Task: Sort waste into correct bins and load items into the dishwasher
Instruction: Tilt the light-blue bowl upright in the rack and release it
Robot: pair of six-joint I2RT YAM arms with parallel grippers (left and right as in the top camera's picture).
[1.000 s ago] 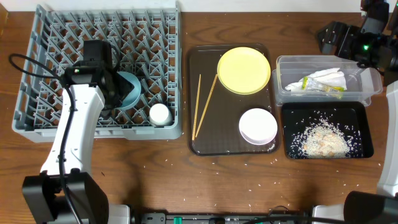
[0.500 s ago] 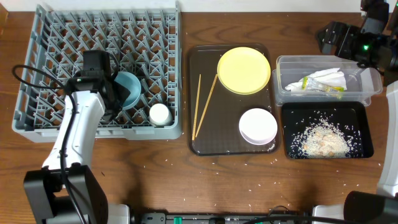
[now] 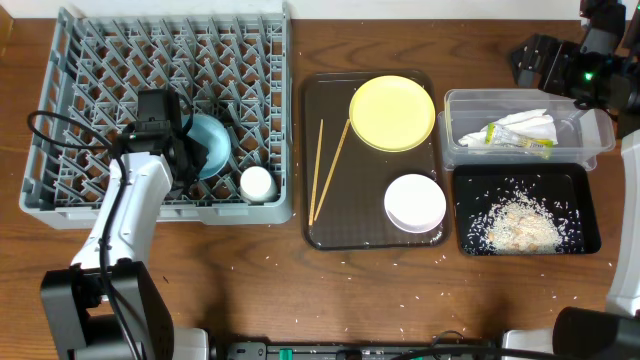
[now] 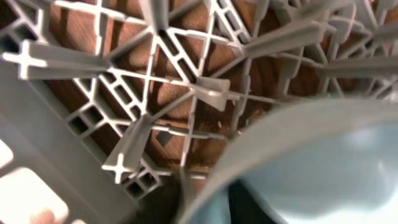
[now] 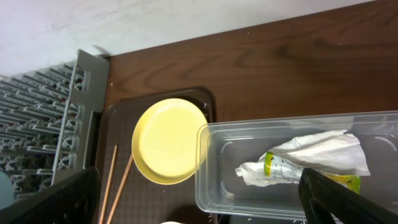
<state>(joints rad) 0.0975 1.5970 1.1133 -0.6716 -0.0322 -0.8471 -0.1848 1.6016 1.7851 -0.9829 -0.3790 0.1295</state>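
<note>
Where left gripper [image 3: 188, 160] crowds light blue bowl [image 3: 212, 140] rim among rack [image 3: 120, 50] pegs, grip unclear; right gripper [image 5: 199, 199] spread wide.

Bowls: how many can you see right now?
2. The light blue bowl is in the grey dish rack; the white bowl is on the dark brown tray.

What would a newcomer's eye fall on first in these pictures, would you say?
Probably the round yellow plate, bright on the dark brown serving tray at centre. Next, the large grey plastic dish rack at left, holding a light blue bowl and small white cup, and the white rice heap in the shallow black tray at right.
</note>
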